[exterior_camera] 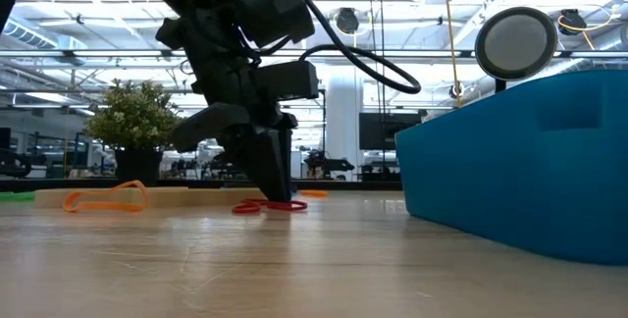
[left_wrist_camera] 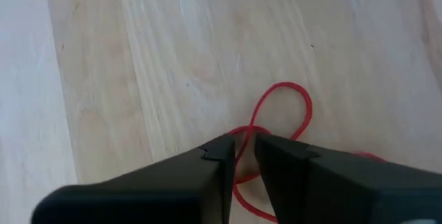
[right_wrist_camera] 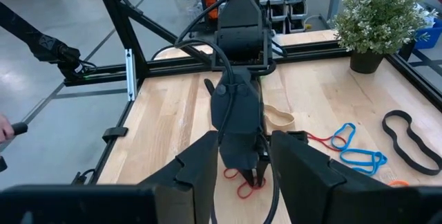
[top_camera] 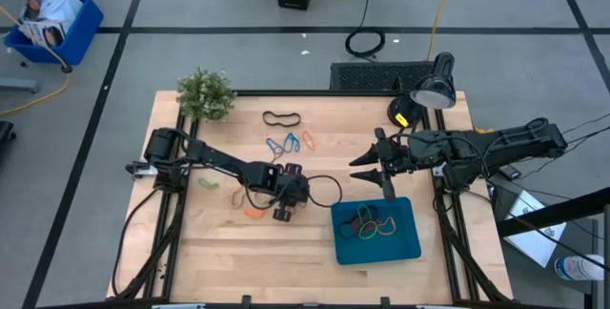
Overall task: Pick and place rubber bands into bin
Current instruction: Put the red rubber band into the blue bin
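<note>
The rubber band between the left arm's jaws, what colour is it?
Red. The rubber band shows best in the left wrist view.

table (left_wrist_camera: 159,65): pale wood, smooth, faint grain
red rubber band (left_wrist_camera: 293,110): thin matt rubber, between the jaws
left gripper (left_wrist_camera: 239,156) fingers (left_wrist_camera: 207,182): black matt plastic
bin (exterior_camera: 510,161): teal smooth plastic

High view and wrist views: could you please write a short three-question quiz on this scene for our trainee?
1. True or false: the teal bin is empty.
2. The rubber band between the left gripper's fingertips is: A blue, B red, C green.
3. Which arm's gripper hovers at the bin's far edge?
Key: 1 false, several rubber bands lie in it; 2 B; 3 the right gripper, open.
</note>
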{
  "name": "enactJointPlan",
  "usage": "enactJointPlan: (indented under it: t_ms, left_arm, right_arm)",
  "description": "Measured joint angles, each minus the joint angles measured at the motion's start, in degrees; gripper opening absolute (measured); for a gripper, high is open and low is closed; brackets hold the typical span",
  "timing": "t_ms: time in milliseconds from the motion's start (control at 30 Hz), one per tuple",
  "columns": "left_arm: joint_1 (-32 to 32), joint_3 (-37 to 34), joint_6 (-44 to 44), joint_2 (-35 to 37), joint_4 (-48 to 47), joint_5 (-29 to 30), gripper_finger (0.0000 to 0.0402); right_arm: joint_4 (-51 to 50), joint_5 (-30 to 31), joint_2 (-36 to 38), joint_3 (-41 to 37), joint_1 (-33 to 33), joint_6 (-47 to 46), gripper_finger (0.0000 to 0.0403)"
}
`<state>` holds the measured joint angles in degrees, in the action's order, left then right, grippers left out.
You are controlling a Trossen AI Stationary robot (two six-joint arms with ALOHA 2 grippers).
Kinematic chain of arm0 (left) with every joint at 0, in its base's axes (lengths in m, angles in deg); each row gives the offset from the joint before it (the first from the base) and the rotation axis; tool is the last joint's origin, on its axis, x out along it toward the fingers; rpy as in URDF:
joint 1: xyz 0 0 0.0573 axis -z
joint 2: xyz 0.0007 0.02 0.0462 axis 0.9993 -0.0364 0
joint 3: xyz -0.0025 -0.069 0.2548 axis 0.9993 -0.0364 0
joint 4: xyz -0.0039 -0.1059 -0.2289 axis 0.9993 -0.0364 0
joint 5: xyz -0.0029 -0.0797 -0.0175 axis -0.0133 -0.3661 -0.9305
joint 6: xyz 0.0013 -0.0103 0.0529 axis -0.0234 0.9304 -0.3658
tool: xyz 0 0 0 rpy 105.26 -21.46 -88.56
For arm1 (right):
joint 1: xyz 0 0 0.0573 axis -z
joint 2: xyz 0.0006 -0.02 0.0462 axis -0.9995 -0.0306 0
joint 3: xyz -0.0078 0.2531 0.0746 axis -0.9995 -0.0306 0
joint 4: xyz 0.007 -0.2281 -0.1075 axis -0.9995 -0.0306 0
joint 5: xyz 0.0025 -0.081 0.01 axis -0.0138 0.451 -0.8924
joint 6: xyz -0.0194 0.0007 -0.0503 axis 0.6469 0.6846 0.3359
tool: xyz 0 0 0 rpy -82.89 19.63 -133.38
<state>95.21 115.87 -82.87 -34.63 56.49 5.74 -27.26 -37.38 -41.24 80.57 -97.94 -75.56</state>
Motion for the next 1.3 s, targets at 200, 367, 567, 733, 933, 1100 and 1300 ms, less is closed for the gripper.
enactJointPlan:
  t_ms: [200,367,567,733,933,1100,1300]
  left_arm:
    - [0.1,0.0,2.7,0.0,-1.6,0.0,0.0087]
    - [0.0,0.1,4.0,0.0,-3.6,0.0,0.0088]
    - [-0.6,0.1,6.7,0.0,-4.3,-1.4,0.0088]
    - [-0.7,0.1,7.4,0.0,-4.3,-1.3,0.0088]
    - [-0.7,0.1,7.4,0.0,-4.2,-1.2,0.0087]
    - [-0.6,0.0,7.6,0.0,-4.2,-0.7,0.0042]
    - [-0.6,-0.1,8.4,0.0,-3.5,-0.2,0.0014]
  right_arm:
    - [0.0,0.0,0.0,0.0,0.0,0.0,0.013]
    - [0.0,0.0,0.0,0.0,0.0,0.0,0.013]
    - [0.0,0.0,0.0,0.0,0.0,0.0,0.013]
    - [0.0,0.0,0.0,0.0,0.0,0.0,0.013]
    - [0.0,0.0,0.0,0.0,0.0,0.0,0.013]
    - [0.0,0.0,0.0,0.0,0.0,0.0,0.013]
    - [0.0,0.0,0.0,0.0,0.0,0.0,0.013]
